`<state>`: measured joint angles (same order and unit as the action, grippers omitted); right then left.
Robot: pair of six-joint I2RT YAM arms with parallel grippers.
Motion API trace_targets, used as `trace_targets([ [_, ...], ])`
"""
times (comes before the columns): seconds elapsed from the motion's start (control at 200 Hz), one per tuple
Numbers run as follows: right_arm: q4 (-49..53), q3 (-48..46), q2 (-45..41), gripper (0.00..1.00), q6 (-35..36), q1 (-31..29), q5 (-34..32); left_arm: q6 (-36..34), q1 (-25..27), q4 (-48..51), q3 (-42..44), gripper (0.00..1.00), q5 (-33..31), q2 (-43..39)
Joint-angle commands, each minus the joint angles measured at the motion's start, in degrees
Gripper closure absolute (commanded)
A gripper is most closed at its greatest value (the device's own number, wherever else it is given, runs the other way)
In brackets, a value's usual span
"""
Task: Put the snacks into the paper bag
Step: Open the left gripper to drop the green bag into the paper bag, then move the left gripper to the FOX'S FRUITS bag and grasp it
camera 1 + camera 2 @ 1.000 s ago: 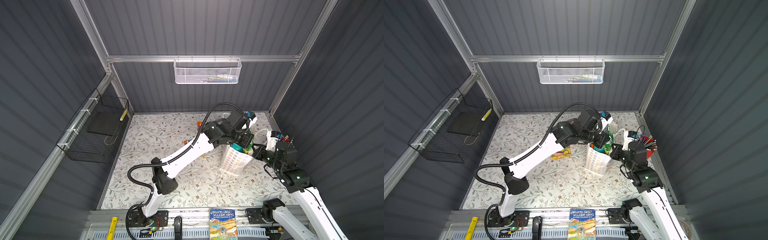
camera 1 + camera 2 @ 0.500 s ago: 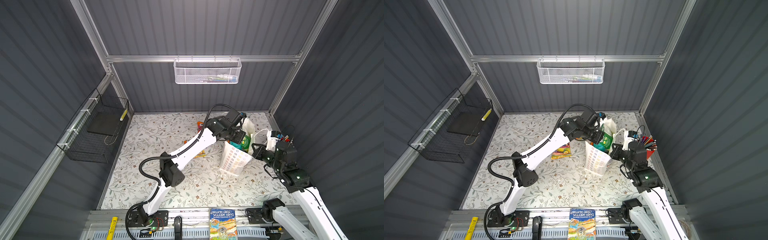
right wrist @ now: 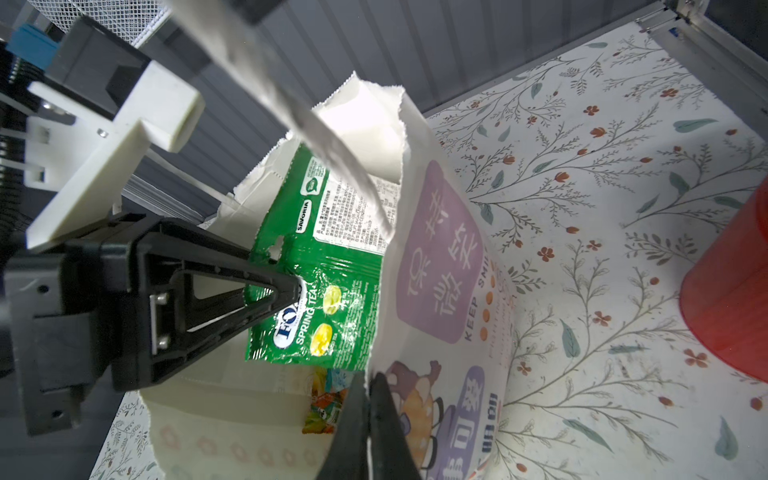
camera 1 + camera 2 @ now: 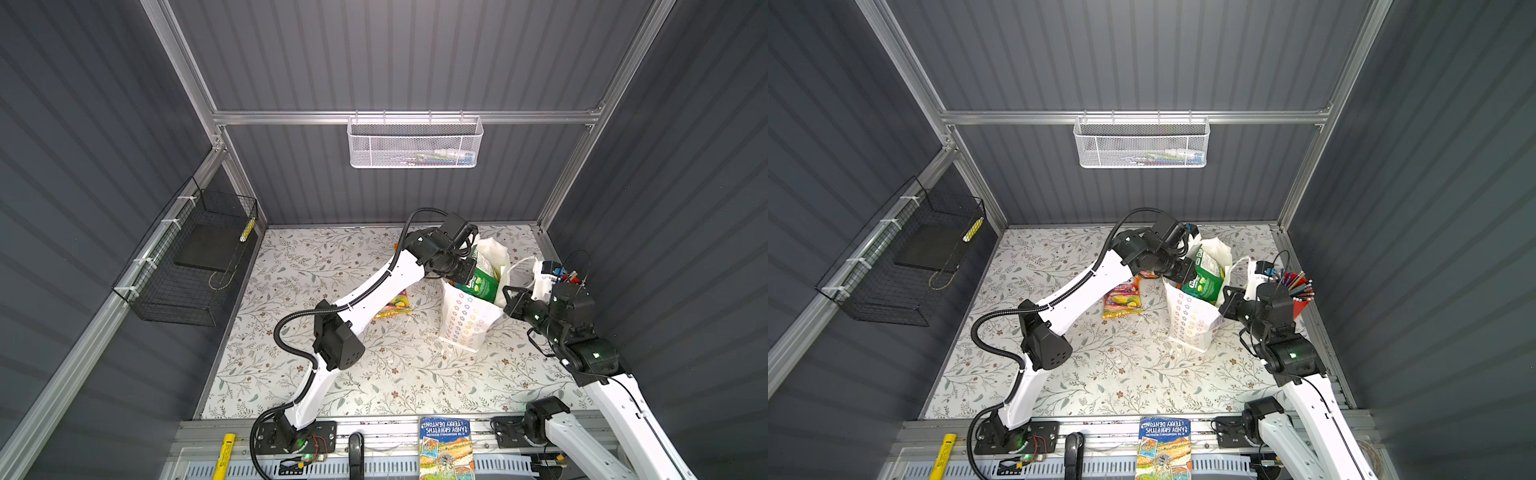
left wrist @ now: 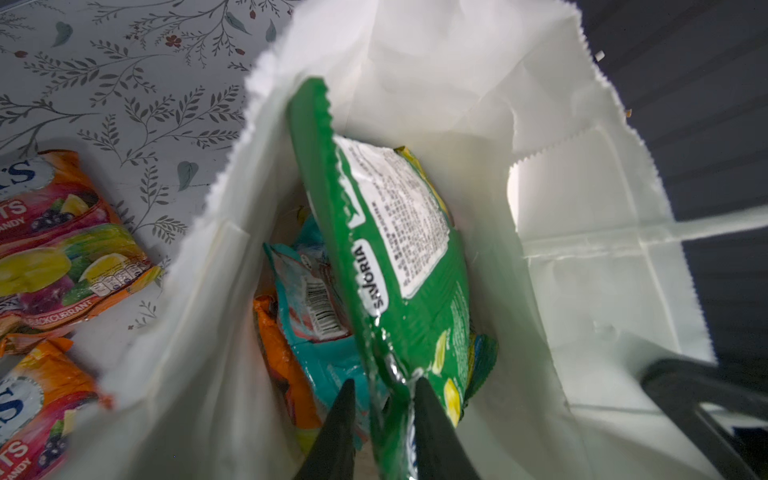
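Left of the paper bag (image 4: 465,328), orange-pink packets (image 5: 54,237) lie on the table (image 5: 145,83), not yet packed. At the bag mouth, left gripper (image 5: 384,386) has its jaws slightly parted, with the green packet (image 5: 395,257) loose between them and half inside. The right gripper (image 3: 368,382) is pinched onto the bag rim. Next, probably: lift clear and fetch another packet.

A white mesh basket (image 4: 415,143) hung on the back-wall rail at upper centre in both top views. A black wire basket (image 4: 187,266) was fixed to the wall at middle left, with a yellow item (image 4: 247,230) inside. At the right edge of the floral worktop (image 4: 374,374) stood a red pencil cup (image 4: 1300,306) of coloured pencils (image 4: 1298,284). An illustrated book (image 4: 445,446) and a yellow marker (image 4: 224,457) lay along the bottom edge.
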<state>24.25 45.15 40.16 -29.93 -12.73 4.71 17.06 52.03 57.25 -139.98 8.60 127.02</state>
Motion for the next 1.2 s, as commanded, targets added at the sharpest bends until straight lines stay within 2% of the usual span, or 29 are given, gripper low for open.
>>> trace_targets([
  [0.0,0.5,0.6,-0.3,1.00,0.7,-0.1,0.3,2.6,-0.3,1.2,0.8,0.79,-2.2,-6.3],
  [0.28,0.6,0.7,-0.5,1.00,0.7,-0.1,0.4,3.4,1.0,-3.2,5.2,0.66,-4.3,-14.8],
  [0.385,0.8,0.7,-0.6,1.00,0.8,-0.1,0.3,3.3,1.0,-4.8,10.4,0.46,-9.1,-19.8],
  [0.485,0.8,0.8,-0.7,1.00,0.9,-0.1,0.3,2.9,0.7,-8.4,19.8,0.26,-14.7,-26.2],
  [0.615,0.8,0.8,-0.7,1.00,0.9,-0.1,0.4,3.5,0.0,-11.9,32.3,0.15,-18.2,-34.6],
  [0.705,0.8,0.8,-0.8,1.00,0.9,-0.2,0.4,4.5,-0.5,-15.7,42.4,0.01,-21.4,-41.4],
  [0.821,0.8,0.7,-0.7,1.00,0.8,-0.2,0.5,6.8,-3.2,-19.6,54.5,0.00,-22.3,-48.8],
  [0.926,0.6,0.7,-0.4,1.00,0.8,-0.3,0.7,9.3,-6.9,-21.8,64.6,0.00,-20.0,-52.8],
  [1.046,0.5,0.7,-0.3,1.00,0.8,-0.3,0.8,11.6,-11.3,-24.0,72.2,0.00,-15.7,-53.4],
  [1.196,0.2,0.6,0.1,1.00,0.7,-0.3,1.2,12.9,-15.1,-27.3,77.1,0.00,-11.6,-49.8],
])
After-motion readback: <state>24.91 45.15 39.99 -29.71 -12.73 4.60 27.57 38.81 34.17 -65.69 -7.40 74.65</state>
